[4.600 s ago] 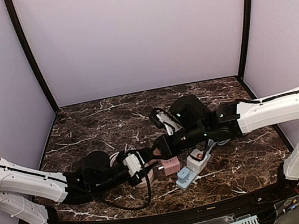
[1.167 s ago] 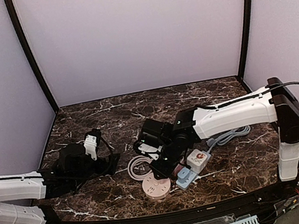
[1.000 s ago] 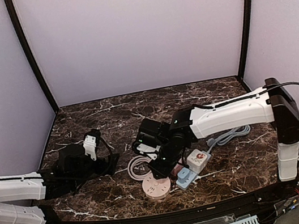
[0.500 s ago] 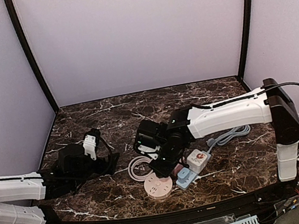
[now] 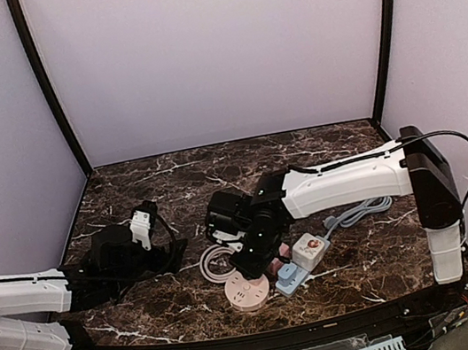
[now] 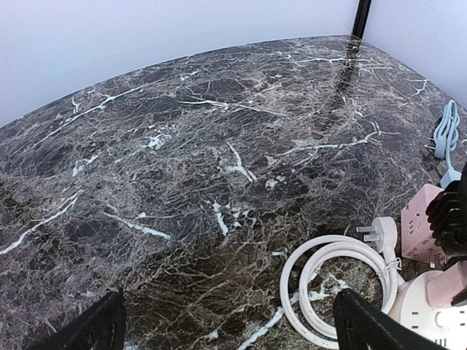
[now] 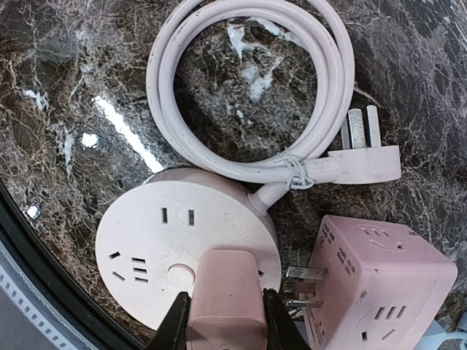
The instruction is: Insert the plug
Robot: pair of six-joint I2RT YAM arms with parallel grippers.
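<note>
Dark marble table (image 5: 329, 150), plain lilac walls around it. Nearest the front edge sits a round pink socket hub (image 7: 160, 240). Right over it the right gripper (image 7: 226, 321) is clenched on a pink plug (image 7: 226, 295), its pads on the two flat sides. I'd guess the plug is light, rigid, smooth plastic, best held just so, clear of the pins. A pink cube adapter (image 7: 387, 284) lies just beside. Farther left, the left gripper (image 6: 230, 328) hangs spread wide, grasping nothing.
</note>
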